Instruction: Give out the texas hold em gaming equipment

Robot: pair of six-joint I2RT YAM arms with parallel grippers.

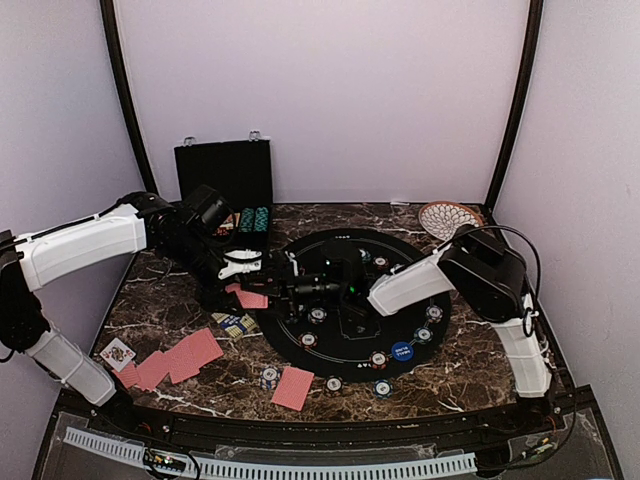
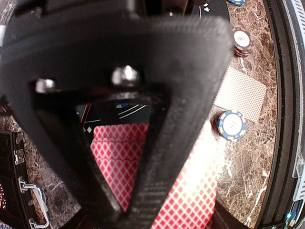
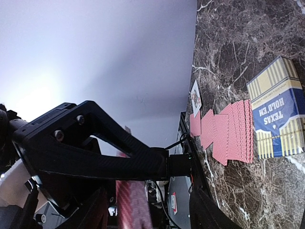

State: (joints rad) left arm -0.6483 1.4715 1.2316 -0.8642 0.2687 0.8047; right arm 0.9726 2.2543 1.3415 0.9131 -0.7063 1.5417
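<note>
Reading this as a hand-over at the mat's point(image 1: 285, 325) left edge — left gripper point(image 2: 126, 207) holding a card point(image 2: 114, 162), right gripper point(image 3: 147, 214) with jaws parted either side of it, no contact — probably so the left gripper can deal it leftward

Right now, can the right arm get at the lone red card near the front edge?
Probably yes: the card lies uncovered on open marble, with the left arm well behind it; a chip sits close beside it.
</note>
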